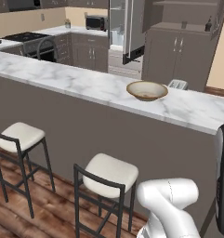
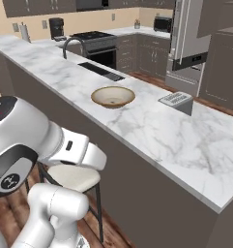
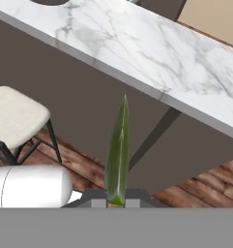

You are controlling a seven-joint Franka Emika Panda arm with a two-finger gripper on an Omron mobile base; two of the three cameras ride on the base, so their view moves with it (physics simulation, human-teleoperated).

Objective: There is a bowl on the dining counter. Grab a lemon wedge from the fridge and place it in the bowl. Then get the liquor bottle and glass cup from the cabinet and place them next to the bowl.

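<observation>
Gripper (image 3: 116,202) closed on the lemon wedge (image 3: 119,150), slim green sliver pointing up toward the dining counter (image 3: 152,53), held below its edge; bowl (image 1: 147,90) higher, on the marble top, empty.

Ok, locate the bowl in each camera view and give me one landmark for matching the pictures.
Left base view: the bowl sits right of centre on the dining counter, upper half of the picture.
Right base view: the bowl sits near the centre, slightly left, on the same marble top.
Hand view: a dark curved edge at the top left may be the bowl; too little to tell.
Shared landmark: the marble counter's front edge with the white-seated stool below it.
</observation>
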